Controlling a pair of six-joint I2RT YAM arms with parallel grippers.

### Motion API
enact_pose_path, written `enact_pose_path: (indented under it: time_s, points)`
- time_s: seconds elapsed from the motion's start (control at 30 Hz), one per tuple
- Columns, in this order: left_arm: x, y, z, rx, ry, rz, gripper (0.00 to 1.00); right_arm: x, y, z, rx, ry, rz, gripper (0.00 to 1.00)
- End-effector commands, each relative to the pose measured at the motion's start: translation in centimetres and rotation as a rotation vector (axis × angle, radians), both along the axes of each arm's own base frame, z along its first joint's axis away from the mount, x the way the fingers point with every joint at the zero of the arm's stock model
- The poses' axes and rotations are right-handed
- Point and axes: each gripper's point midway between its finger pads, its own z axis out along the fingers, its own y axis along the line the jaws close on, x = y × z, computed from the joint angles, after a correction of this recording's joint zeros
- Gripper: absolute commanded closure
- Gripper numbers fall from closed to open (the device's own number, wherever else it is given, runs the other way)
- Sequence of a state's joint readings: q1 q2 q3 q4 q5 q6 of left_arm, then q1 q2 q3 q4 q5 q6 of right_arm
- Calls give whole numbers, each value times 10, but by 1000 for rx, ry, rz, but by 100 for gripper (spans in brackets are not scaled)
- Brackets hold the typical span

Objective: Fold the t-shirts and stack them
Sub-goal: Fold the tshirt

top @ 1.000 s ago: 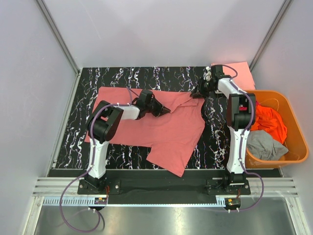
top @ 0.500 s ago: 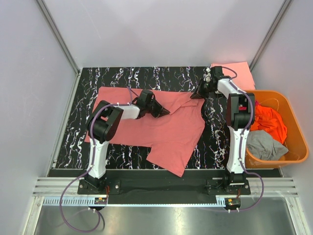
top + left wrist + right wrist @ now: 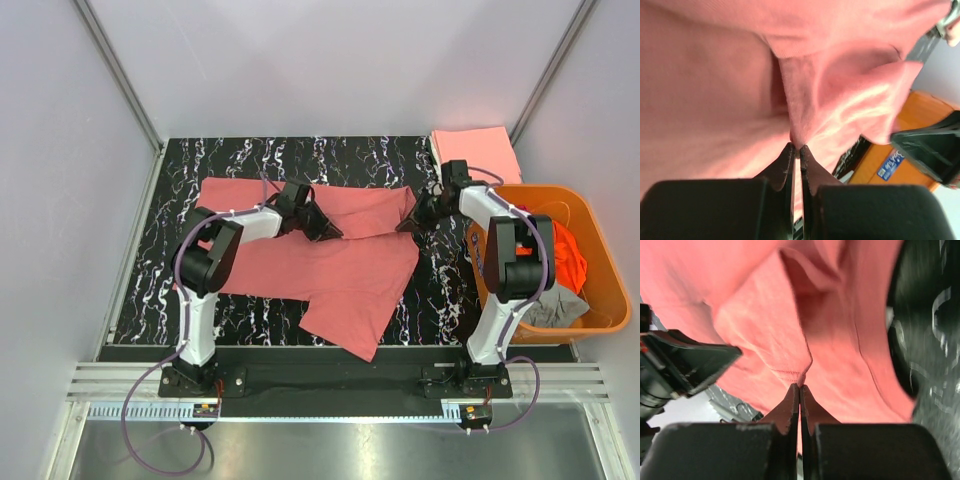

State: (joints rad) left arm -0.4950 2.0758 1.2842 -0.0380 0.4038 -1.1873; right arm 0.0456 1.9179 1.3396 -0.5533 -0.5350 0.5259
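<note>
A salmon-pink t-shirt [image 3: 330,265] lies spread on the black marbled table [image 3: 150,270]. My left gripper [image 3: 332,231] is shut on a fold of it near its upper middle; the pinched cloth shows in the left wrist view [image 3: 797,142]. My right gripper [image 3: 408,224] is shut on its upper right edge, the hem pinched in the right wrist view [image 3: 800,380]. A folded peach-pink t-shirt [image 3: 475,150] lies at the back right corner. An orange t-shirt [image 3: 570,250] and a grey one [image 3: 555,308] lie in the basket.
A rigid orange plastic basket [image 3: 590,205] stands at the right, beside the right arm. Grey walls close the table in at the back and sides. The shirt's lower part [image 3: 345,325] hangs near the table's front edge.
My right gripper has pulled the shirt's upper right edge nearer, away from the back. The shirt's top edge has folded over toward the front. The left gripper keeps its hold, shifted slightly.
</note>
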Motion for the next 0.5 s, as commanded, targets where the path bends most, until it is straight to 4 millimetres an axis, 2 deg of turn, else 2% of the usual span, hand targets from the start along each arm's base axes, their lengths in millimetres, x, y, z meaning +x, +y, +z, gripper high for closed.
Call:
enact_pose_path:
  time_s: [0.0, 0.17, 0.47]
  points:
    - [-4, 0, 38, -44, -56, -54, 100, -10, 5, 14, 48, -20, -41, 100]
    - [-9, 8, 44, -29, -64, -85, 100, -30, 12, 4, 70, 3, -46, 100]
    - [-27, 14, 34, -42, 11, -158, 100, -45, 13, 7, 69, -2, -47, 100]
